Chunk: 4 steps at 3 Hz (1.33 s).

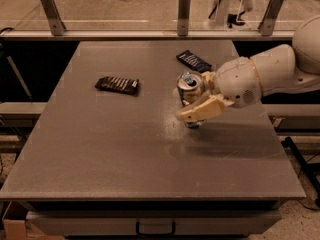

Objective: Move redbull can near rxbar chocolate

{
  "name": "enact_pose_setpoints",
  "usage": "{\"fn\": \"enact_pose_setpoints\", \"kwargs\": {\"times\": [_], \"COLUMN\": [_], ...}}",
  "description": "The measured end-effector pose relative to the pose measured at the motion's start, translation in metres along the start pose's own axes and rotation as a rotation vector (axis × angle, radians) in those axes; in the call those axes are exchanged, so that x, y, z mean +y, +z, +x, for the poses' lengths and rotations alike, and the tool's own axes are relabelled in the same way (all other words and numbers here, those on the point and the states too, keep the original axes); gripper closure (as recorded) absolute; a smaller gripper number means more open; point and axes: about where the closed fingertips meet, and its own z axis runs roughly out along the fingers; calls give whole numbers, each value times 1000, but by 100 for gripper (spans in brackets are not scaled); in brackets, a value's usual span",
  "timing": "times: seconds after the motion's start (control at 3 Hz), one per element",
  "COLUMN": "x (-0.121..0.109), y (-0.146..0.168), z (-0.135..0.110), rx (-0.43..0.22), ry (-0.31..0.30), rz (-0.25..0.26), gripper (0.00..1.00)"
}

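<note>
While the rxbar chocolate (117, 85) lies well apart, the claw (188, 109) clasps the redbull can (189, 84).

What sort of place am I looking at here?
Probably a robot test lab: a plain grey table holds a slim silver-and-blue drink can, a flat dark brown bar wrapper and a dark blue-black wrapper; the gripper of a white robot arm is at the can; metal rail posts stand behind.

The slim silver and blue can (189, 84) stands about upright, pull tab on top, with my gripper (194, 105) clasped around its body. The flat dark brown bar (117, 84) with pale stripes lies well apart to its left.
</note>
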Motion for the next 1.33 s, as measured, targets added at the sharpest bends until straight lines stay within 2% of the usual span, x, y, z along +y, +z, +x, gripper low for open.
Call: {"fn": "enact_pose_setpoints", "kwargs": {"times": [0.33,0.67,1.0,1.33], "x": [-26,-32,-34,-57], "y": [-59,-68,-52,-12], "z": [-20,-31,-26,-33], "rx": [15,9,-47,-148], "ry": [-45,-67,-53,-78], "rz": [141,163,158,142], "gripper": [93,100,100,100]}}
